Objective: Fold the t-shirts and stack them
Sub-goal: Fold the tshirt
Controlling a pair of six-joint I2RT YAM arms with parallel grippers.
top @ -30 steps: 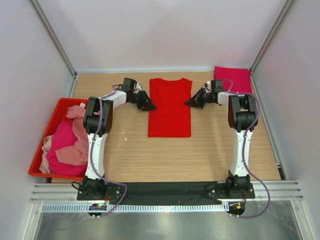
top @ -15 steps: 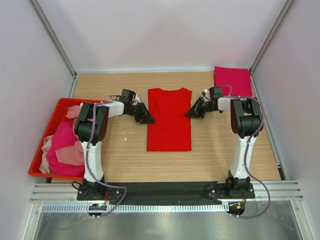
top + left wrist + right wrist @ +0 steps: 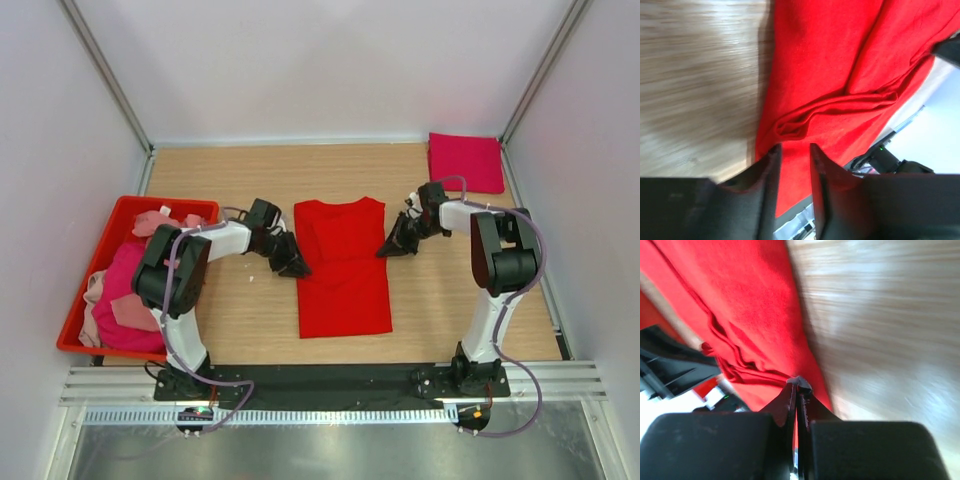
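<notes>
**A:** Start at the left. What's at 9 o'clock?

**B:** The bin (image 3: pixel 185 204), on the bench's (image 3: pixel 250 320) 9 o'clock edge. Loose shirts (image 3: pixel 125 290), pink and magenta, are heaped in it, and no gripper is near them.

**A:** And the left gripper?

**B:** The left gripper (image 3: pixel 292 266) is at the 9 o'clock edge of the red shirt (image 3: pixel 343 270), which lies flat mid-bench. Its jaws stand a narrow slot apart, with red cloth in the slot and a crease bunched at the tips. I read that as open jaws over the folded edge.

**A:** Which way does the shirt run?

**B:** Its long axis runs 12 to 6. The sleeves are turned in, so it's a tall narrow strip. Both grippers are about midway along its sides.

**A:** The right side?

**B:** The right gripper (image 3: pixel 388 250) is at the 3 o'clock edge, opposite the left one. Its jaws are closed tight, with the cloth edge nipped at the tips.

**A:** Which arm is nearer?

**B:** Neither. Each has its own edge, with the shirt between them. A fold across the short axis would likely mean carrying both edges toward 6 o'clock in step, or the strip skews.

**A:** And the stack?

**B:** A folded magenta shirt (image 3: pixel 466 162) lies at 1 o'clock, well apart, on the right arm's side.
</notes>
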